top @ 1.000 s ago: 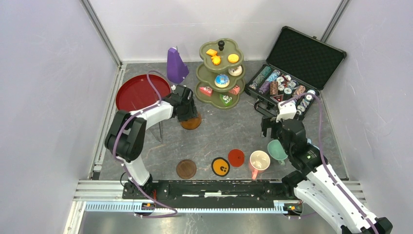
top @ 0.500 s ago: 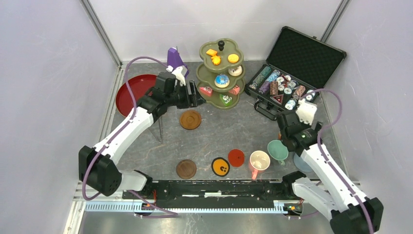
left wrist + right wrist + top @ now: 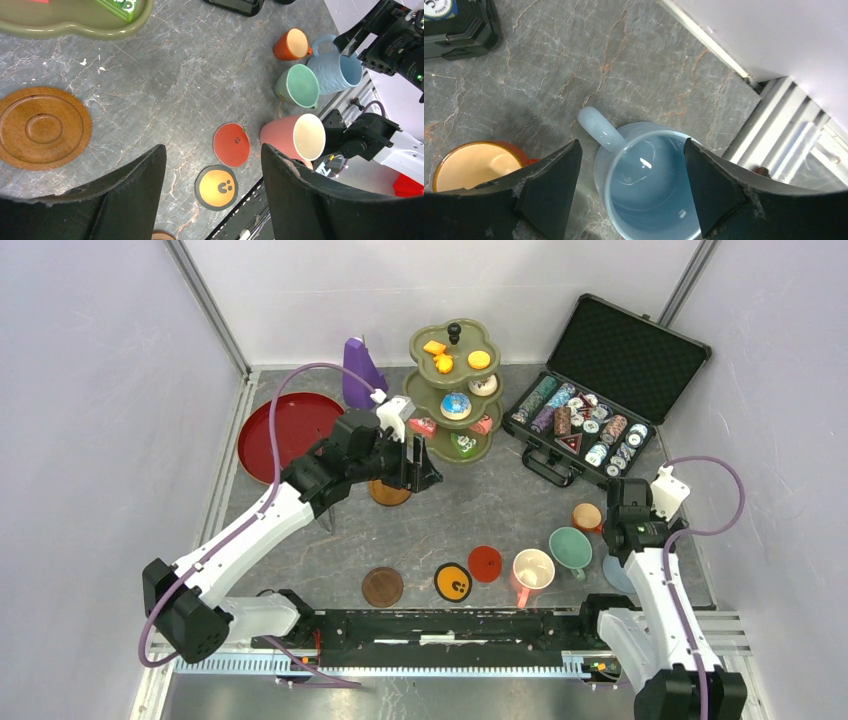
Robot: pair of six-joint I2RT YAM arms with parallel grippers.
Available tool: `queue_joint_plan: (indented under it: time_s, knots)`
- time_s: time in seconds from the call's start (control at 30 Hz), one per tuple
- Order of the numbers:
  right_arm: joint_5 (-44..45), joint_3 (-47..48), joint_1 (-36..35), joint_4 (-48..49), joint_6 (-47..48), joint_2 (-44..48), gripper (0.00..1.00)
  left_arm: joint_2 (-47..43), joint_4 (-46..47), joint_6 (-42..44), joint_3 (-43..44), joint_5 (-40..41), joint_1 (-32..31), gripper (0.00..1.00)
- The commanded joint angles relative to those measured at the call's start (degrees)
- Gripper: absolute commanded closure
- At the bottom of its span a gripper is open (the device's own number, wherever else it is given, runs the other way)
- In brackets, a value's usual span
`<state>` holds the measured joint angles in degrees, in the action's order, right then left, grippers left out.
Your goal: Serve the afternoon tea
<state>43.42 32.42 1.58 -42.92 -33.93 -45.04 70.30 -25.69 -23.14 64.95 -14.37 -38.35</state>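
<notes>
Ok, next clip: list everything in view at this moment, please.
Three-tier stand: one, olive green, back centre.
Cakes: about eight, mixed colours, on its tiers.
Mugs: four, orange, teal, pink, blue, front right.
Coasters: four, two wooden, one red, one black-and-orange, front and middle.
Tray: one, red, back left.
Pyramid: one, purple, left of the stand.
Case: one, black, open, back right.
Poker chips: many, striped, in the case.
Left claw: one, black, open, above the table by the stand.
Right claw: one, black, open, over the blue mug.

1 orange mug point(image 3: 471, 167) crowds the blue mug point(image 3: 649, 190); table point(image 3: 549, 65) beyond its handle bare.
</notes>
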Motion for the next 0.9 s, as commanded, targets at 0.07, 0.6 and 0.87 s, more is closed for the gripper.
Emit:
queue_joint_plan:
  time_s: [0.07, 0.6, 0.87]
  knots:
    - [-5.35, -3.45, 1.40, 6.76, -1.71, -0.68, 0.20, -1.14, -0.30, 3.76, 0.70, 1.45, -0.15, 0.24]
    - [4.75, -8.15, 1.40, 13.19, -1.65, 0.74, 0.87, 0.22, -1.12, 3.51, 1.05, 1.67, 1.40, 0.24]
    - [11.21, -0.35, 1.40, 13.21, 7.46, 1.49, 1.00, 0.96, -0.18, 2.17, 0.50, 0.00, 2.72, 0.24]
